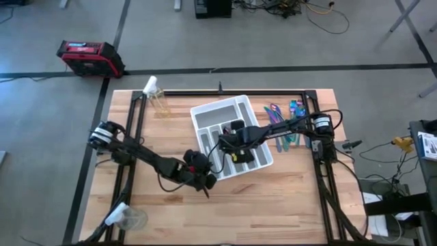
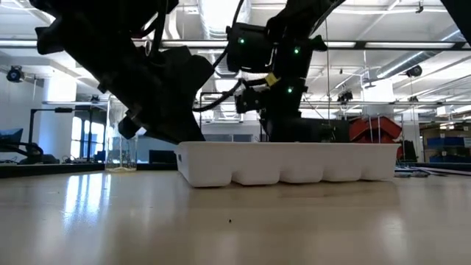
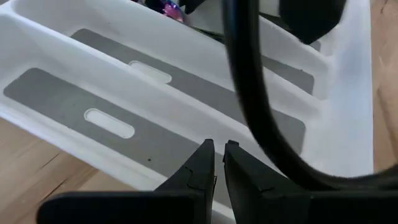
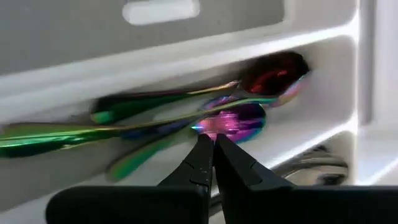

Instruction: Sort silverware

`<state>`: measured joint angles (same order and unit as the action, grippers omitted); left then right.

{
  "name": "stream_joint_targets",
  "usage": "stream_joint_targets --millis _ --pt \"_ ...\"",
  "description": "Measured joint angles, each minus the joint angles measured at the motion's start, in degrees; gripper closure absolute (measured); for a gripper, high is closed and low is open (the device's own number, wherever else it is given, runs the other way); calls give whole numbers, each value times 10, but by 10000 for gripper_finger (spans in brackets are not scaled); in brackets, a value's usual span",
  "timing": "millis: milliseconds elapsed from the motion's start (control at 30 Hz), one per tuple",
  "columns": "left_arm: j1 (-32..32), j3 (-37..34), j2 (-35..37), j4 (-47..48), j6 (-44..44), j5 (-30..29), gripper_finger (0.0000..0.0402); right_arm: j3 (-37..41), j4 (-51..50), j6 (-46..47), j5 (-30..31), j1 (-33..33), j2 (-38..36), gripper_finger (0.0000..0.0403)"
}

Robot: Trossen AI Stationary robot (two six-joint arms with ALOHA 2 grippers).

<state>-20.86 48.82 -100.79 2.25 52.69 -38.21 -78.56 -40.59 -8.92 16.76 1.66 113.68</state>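
Some spoons (image 4: 205, 118) already lie in the white tray (image 1: 205, 113), more silverware (image 1: 283, 119) waits at three o'clock, and both arms' jaws hang clenched, empty.

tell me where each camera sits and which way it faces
High view: overhead, looking straight down at the table, white tray and both arms.
Low view: at tabletop height, facing the tray's wall; arms hang down from above.
Left wrist view: on the left arm, facing empty tray compartments; left hand shut.
Right wrist view: on the right arm, facing iridescent spoons in a compartment; right hand shut.
Shared: the white tray shows in all four.
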Motion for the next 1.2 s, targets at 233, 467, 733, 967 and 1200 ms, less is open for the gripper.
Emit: stream_joint_targets --millis 233,467,733,967,1200 --pt "2 -1 10 5 -10 4 377 -1 11 0 -126 -2 -14 403" --pt "2 -1 10 5 -6 2 377 0 40 -9 -50 7 -4 403" --pt "3 -2 12 5 -6 -5 377 1 -44 15 -16 19 -13 403" --pt "4 -2 12 5 -7 -5 377 2 23 -21 -16 27 -18 403" --pt "4 -2 10 3 -7 -5 377 7 66 -46 -16 64 -8 403"
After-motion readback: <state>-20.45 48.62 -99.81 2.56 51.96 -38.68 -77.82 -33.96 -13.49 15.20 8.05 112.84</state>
